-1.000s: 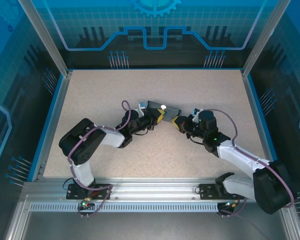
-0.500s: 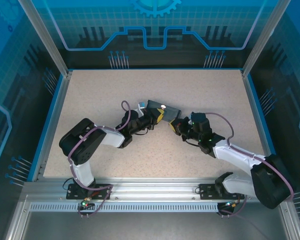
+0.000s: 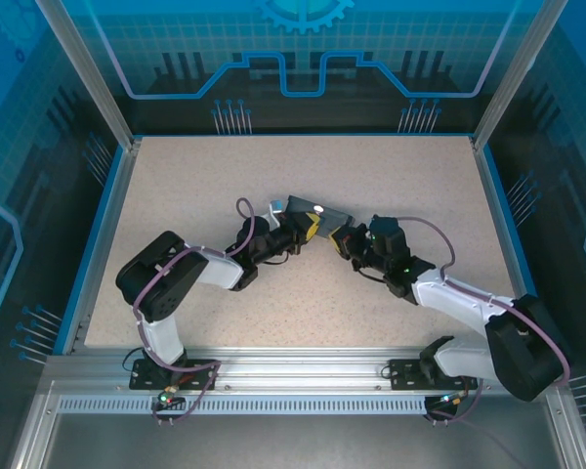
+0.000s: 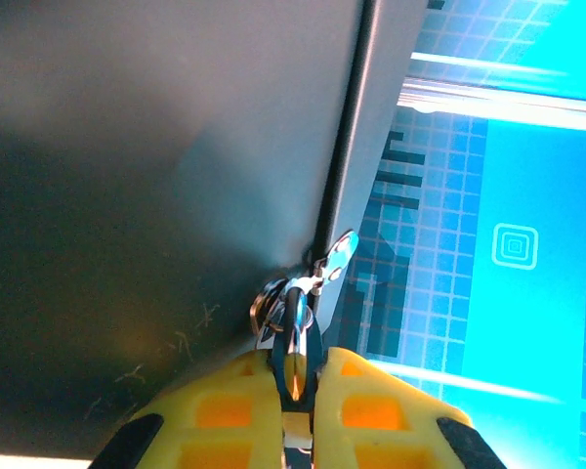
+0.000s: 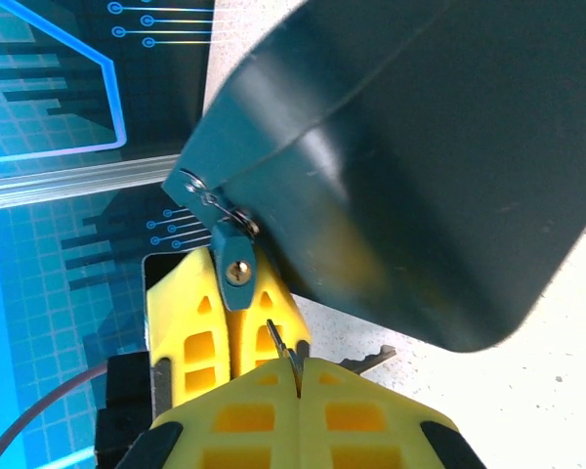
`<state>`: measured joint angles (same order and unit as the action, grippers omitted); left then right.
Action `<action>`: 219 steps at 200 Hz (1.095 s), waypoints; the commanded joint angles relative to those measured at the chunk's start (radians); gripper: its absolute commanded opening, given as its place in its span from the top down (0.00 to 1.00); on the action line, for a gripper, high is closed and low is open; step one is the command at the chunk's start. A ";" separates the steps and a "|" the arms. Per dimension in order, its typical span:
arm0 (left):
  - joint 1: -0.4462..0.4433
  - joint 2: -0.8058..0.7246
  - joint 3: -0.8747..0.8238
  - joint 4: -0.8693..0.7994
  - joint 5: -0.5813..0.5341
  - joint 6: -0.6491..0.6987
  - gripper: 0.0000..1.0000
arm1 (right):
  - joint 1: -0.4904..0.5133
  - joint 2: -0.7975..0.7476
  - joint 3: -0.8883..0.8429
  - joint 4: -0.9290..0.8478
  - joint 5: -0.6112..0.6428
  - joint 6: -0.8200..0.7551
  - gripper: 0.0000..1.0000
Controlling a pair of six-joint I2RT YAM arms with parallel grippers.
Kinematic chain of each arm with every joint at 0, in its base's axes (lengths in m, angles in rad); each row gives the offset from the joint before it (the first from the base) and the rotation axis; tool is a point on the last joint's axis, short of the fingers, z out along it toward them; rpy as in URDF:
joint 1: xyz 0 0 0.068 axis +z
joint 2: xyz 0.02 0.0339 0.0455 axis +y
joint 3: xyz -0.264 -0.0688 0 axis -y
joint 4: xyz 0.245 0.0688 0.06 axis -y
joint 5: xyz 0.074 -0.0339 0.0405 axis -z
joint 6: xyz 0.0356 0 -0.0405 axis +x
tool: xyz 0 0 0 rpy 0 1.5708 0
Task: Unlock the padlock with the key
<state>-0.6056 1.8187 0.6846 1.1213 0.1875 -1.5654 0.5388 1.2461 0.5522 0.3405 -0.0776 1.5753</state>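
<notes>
in the right wrist view, nearest the camera, the right gripper (image 5: pixel 299 376) is clenched on the key (image 5: pixel 281 348), whose thin blade sticks up out of the pads toward 12 o'clock. just past the tip, at about 11 o'clock from it, hangs the padlock (image 5: pixel 234 249), its brassy keyhole (image 5: pixel 238 273) facing the key, close but apart from it. the left gripper (image 4: pixel 295 363) is clamped on the padlock body from the far side, steadying it. beyond, the padlock's shackle (image 4: pixel 295 311) is looped through the hasp (image 5: pixel 200 191) at the corner of the dark box (image 5: pixel 439 147), which is tipped up off the tabletop (image 5: pixel 527 391).

so, as i judge it, both grasps are done and the key is brought up to the lock. what is left is the fine part: lining the blade with the keyhole, pushing it in, turning it, and freeing the shackle, which looks closed.
</notes>
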 commanded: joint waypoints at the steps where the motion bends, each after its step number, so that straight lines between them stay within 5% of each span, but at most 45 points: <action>1: 0.002 0.005 -0.008 0.118 -0.011 -0.012 1.00 | 0.012 0.017 0.038 0.031 0.021 0.002 1.00; 219: 0.003 0.009 -0.005 0.118 -0.002 -0.015 1.00 | -0.024 0.051 0.052 0.048 0.008 0.000 1.00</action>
<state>-0.6056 1.8210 0.6834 1.1313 0.1879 -1.5726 0.5270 1.3178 0.5911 0.3756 -0.0818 1.5749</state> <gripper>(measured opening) 0.103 0.051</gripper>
